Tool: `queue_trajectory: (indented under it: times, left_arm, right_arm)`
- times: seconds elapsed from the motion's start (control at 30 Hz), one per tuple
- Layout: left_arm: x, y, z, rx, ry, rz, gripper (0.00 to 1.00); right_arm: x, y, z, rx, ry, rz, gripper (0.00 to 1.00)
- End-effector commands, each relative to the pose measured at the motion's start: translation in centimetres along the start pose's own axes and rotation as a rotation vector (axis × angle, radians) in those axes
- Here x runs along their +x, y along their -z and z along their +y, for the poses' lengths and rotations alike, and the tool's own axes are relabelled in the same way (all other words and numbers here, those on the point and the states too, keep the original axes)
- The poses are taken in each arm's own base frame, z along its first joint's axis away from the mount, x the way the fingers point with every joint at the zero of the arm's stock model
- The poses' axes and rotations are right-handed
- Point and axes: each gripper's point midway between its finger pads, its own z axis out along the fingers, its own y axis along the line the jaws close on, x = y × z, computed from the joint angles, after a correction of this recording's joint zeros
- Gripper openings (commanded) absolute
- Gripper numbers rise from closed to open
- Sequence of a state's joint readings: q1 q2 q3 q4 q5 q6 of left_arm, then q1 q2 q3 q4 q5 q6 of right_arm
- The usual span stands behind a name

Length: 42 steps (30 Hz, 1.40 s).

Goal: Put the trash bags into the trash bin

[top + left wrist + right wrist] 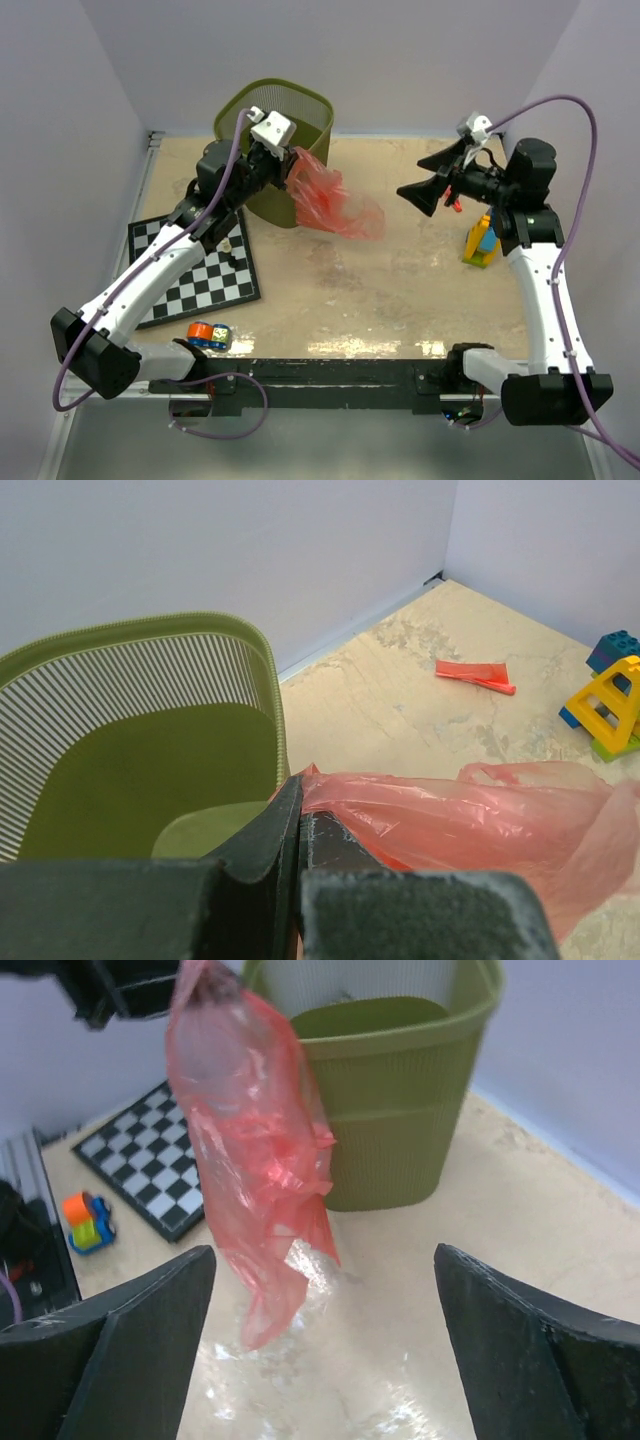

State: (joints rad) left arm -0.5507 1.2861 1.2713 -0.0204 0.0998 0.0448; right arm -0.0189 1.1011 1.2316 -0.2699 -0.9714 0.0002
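The olive-green mesh trash bin (300, 95) stands at the back left, against the wall. My left gripper (288, 160) is beside its right rim, shut on the top of a large red-pink trash bag (335, 205). The bag hangs outside the bin, down toward the table. The left wrist view shows the pinched bag (470, 820) at the fingertips (298, 790), with the bin (150, 630) to the left. A small red strip of bag (475, 673) lies flat on the table farther off. My right gripper (418, 195) is open and empty, facing the hanging bag (250, 1140) and the bin (400, 1110).
A chessboard (195, 265) lies at the left under my left arm. A small orange and blue toy (208, 335) sits near the front edge. Yellow and blue toy blocks (482, 243) stand at the right by my right arm. Walls close the back and sides.
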Motion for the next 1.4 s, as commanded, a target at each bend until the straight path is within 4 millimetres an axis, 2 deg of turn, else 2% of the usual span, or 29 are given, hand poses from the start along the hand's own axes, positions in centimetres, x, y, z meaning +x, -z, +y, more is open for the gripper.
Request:
queue_trajectory:
  times: [0.0,0.07,0.27,0.4,0.5,0.53,0.57,0.63,0.7,0.73,0.8,0.9,0.97,1.1,1.27,1.37]
  left_arm:
    - [-1.8,0.6,-0.6,0.039,-0.02,-0.057,0.0]
    - [-2.1,0.5,-0.8,0.051,-0.015,-0.061,0.0]
    - [-3.1,0.4,-0.7,0.048,-0.009,-0.078,0.0]
    - [-3.5,0.4,-0.4,0.035,-0.016,-0.086,0.0]
    - [-3.7,0.3,-0.4,0.035,-0.009,-0.089,0.0]
    - [-3.9,0.3,-0.5,0.038,-0.008,-0.093,0.0]
    - [-4.1,0.3,-0.5,0.039,-0.007,-0.097,0.0]
    - [-4.2,0.3,-0.4,0.035,-0.005,-0.098,0.0]
    - [-4.4,0.4,-0.1,0.021,-0.014,-0.103,0.0]
    - [-4.4,0.4,0.1,0.01,-0.026,-0.102,0.0]
    - [-3.1,0.7,0.8,-0.031,-0.03,-0.048,0.0]
    - [-2.2,1.3,1.7,-0.073,-0.057,-0.021,0.0]
    - [-1.4,1.8,2.2,-0.093,-0.061,-0.003,0.0]
    - [0.0,1.9,2.5,-0.107,-0.067,0.033,0.0]
    - [0.8,1.5,2.5,-0.103,-0.064,0.051,0.0]
    - [1.5,1.5,2.6,-0.107,-0.07,0.072,0.0]
  right_arm:
    - [1.6,-2.0,3.1,-0.191,0.208,0.117,0.98]
    - [2.9,-3.1,3.9,-0.241,0.207,0.148,0.99]
    - [3.6,-6.1,7.0,-0.334,0.152,0.127,0.99]
    - [4.7,-7.1,8.9,-0.391,0.065,0.139,0.98]
    - [5.6,-8.4,9.3,-0.372,-0.014,0.146,0.94]
    - [5.9,-9.0,8.8,-0.352,-0.039,0.143,0.9]
    - [6.3,-9.5,8.3,-0.306,-0.112,0.154,0.82]
    - [6.6,-10.4,6.9,-0.242,-0.162,0.149,0.61]
    - [6.6,-10.7,6.7,-0.233,-0.179,0.146,0.4]
    - [6.4,-10.7,6.4,-0.222,-0.188,0.141,0.26]
    - [5.6,-10.0,4.4,-0.159,-0.228,0.115,0.02]
    - [4.8,-7.5,-0.8,0.0,-0.297,0.067,0.0]
    - [4.5,-6.0,-3.2,0.078,-0.313,0.047,0.0]
    - [4.2,-4.2,-5.3,0.161,-0.305,0.038,0.0]
    - [4.1,-2.5,-7.9,0.319,-0.307,0.031,0.0]
    - [4.3,-0.2,-11.2,0.46,-0.332,0.019,0.0]
